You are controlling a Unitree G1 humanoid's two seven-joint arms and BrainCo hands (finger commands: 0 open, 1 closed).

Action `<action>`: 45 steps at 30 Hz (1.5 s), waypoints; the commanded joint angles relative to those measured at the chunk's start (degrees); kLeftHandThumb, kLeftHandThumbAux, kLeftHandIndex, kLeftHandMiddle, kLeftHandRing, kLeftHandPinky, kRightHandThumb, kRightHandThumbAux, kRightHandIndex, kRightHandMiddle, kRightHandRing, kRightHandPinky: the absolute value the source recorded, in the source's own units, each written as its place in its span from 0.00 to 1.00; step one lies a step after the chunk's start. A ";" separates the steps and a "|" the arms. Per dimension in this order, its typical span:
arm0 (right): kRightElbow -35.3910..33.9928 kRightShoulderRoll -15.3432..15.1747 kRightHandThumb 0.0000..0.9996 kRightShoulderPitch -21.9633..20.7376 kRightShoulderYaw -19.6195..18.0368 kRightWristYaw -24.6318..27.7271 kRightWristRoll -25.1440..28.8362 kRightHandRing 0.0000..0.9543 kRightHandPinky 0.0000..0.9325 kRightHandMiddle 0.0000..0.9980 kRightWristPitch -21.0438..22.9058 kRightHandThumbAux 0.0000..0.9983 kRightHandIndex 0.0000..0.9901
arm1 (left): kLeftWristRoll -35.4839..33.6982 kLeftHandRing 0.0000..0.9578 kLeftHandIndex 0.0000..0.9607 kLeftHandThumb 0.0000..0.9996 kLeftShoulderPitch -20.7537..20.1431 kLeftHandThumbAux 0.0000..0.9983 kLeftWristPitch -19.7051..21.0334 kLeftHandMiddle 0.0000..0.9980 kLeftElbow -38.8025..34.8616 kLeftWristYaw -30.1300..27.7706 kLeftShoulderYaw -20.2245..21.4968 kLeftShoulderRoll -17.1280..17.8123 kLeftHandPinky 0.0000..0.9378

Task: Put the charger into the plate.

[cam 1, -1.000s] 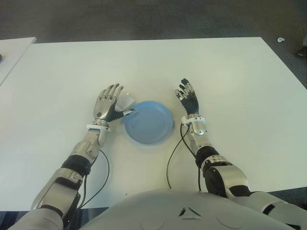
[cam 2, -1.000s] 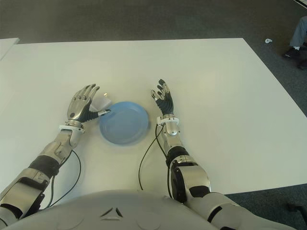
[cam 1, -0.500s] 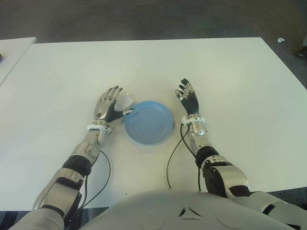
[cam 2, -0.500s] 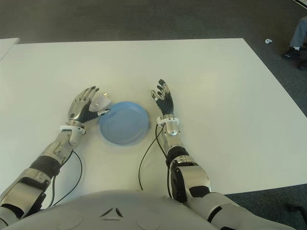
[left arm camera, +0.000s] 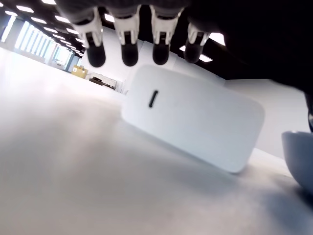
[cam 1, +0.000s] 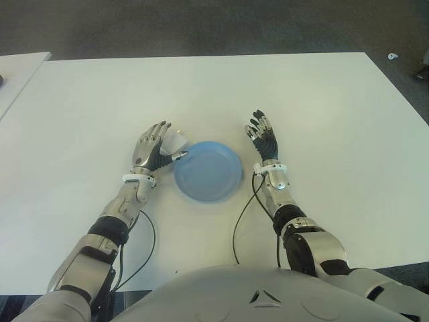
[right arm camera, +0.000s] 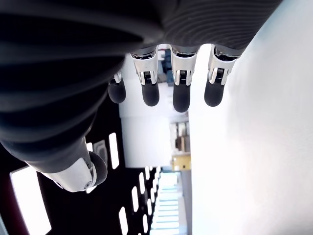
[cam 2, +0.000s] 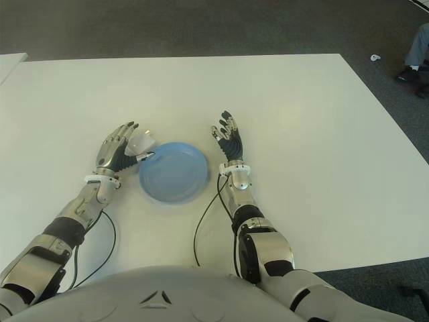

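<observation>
A white charger (cam 1: pixel 176 141) lies on the white table (cam 1: pixel 322 114), just beyond the left rim of the blue plate (cam 1: pixel 208 171). In the left wrist view the charger (left arm camera: pixel 190 122) is a rounded block with a small port facing the camera, flat on the table. My left hand (cam 1: pixel 159 145) cups around its left side, with fingertips (left arm camera: pixel 129 54) hovering above it and the thumb next to the plate's rim (left arm camera: pixel 299 154); it is open and holds nothing. My right hand (cam 1: pixel 263 137) shows open, right of the plate, fingers (right arm camera: pixel 180 100) straight.
Black cables (cam 1: pixel 242 218) trail from both wrists toward my body. A second white table (cam 1: pixel 17 70) stands at the far left. Dark carpet runs beyond the far edge, with a small white object (cam 1: pixel 392 56) and a person's leg (cam 2: pixel 417 47) at the right.
My left hand has turned slightly and its fingers have stayed open beside the charger. Charger, plate and right hand stay where they were.
</observation>
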 commanded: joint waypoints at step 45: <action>4.73 -0.29 0.19 6.65 0.04 -0.75 -0.06 0.12 0.14 0.12 3.29 0.67 0.04 | -11.61 0.00 0.03 0.07 -5.48 0.32 2.78 0.03 12.15 -8.56 6.29 -5.26 0.00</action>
